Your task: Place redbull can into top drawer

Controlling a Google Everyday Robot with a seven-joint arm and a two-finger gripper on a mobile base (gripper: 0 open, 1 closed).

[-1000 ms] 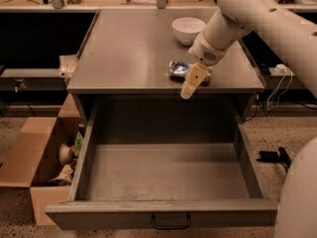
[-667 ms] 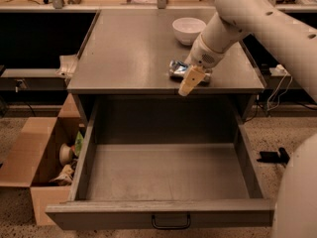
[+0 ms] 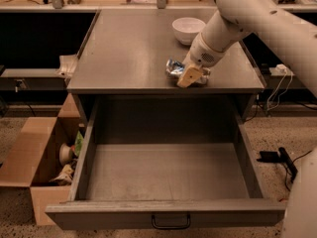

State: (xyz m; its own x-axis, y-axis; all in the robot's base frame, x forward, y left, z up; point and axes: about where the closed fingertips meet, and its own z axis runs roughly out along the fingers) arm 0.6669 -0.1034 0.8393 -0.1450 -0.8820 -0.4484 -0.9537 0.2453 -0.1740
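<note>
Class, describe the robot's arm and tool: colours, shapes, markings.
The arm is thick, rounded and white, with small dark dots on its shell. The tool, at the front edge of the cabinet top by the can, is tan and wedge-shaped.

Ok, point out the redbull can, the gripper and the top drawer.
redbull can [image 3: 173, 67], camera view, its crinkled left end.
gripper [image 3: 190, 77], camera view, its tan tip, at the can on the cabinet top [image 3: 129, 48].
top drawer [image 3: 168, 172], camera view, its bare floor.

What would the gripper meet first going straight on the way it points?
Likely the redbull can, lying on the cabinet top right at the gripper; the depth between them is unclear.
</note>
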